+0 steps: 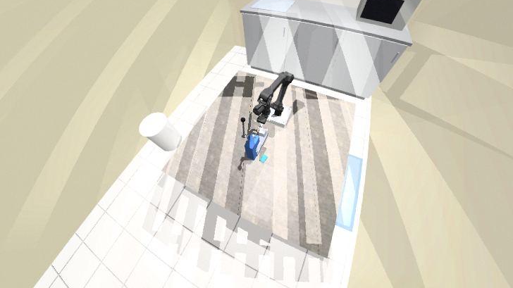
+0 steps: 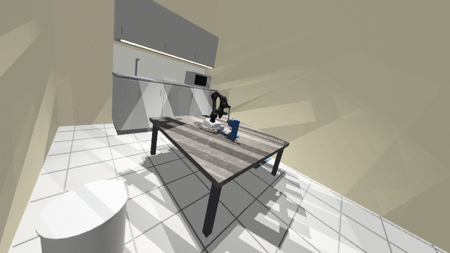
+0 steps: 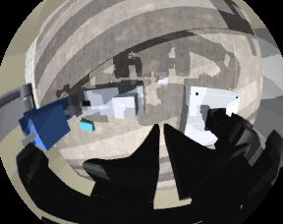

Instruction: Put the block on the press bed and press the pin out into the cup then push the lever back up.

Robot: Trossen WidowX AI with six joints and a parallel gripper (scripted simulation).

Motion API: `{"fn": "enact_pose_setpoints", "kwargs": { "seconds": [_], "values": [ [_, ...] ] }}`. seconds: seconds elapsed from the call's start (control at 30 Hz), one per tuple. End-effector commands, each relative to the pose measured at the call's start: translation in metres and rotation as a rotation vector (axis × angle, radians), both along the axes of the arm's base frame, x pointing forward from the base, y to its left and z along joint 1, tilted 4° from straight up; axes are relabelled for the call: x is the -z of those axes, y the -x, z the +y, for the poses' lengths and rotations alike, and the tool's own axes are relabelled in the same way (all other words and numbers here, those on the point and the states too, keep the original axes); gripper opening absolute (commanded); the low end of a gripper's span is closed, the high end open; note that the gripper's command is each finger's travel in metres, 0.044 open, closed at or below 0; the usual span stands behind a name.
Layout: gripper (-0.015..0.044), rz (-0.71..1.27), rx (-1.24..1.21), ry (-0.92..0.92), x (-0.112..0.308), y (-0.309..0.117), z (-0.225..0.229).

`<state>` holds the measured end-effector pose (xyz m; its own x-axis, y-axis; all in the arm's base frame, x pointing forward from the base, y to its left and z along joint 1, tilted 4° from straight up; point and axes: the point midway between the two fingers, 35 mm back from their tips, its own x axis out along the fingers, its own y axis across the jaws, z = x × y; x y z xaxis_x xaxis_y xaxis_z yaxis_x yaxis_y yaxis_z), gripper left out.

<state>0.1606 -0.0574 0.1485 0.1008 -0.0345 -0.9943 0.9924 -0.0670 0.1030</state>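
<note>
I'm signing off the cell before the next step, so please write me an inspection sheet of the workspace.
surface: striped wooden table, shadows across it
block: pale, on the bed at the end away from the blue press
lever: upright
pin, cup: cannot be made out for certain
clutter: small cyan piece beside the press; use unclear
gripper: fingers nearly together, nothing held
cables: nothing seen
surroundings: counter with sink and microwave; white cylinder on the floor
</note>
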Motion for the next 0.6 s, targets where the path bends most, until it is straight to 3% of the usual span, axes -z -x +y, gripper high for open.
{"fn": "enact_pose_setpoints", "kwargs": {
  "seconds": [0.0,0.27,0.57],
  "values": [
    [0.0030,-0.005,-0.013,0.001,0.001,0.000,0.000],
    [0.0030,-0.232,-0.618,0.136,0.025,0.001,0.002],
    [0.0030,-0.397,-1.350,0.571,0.054,-0.005,0.002]
  ]
}}
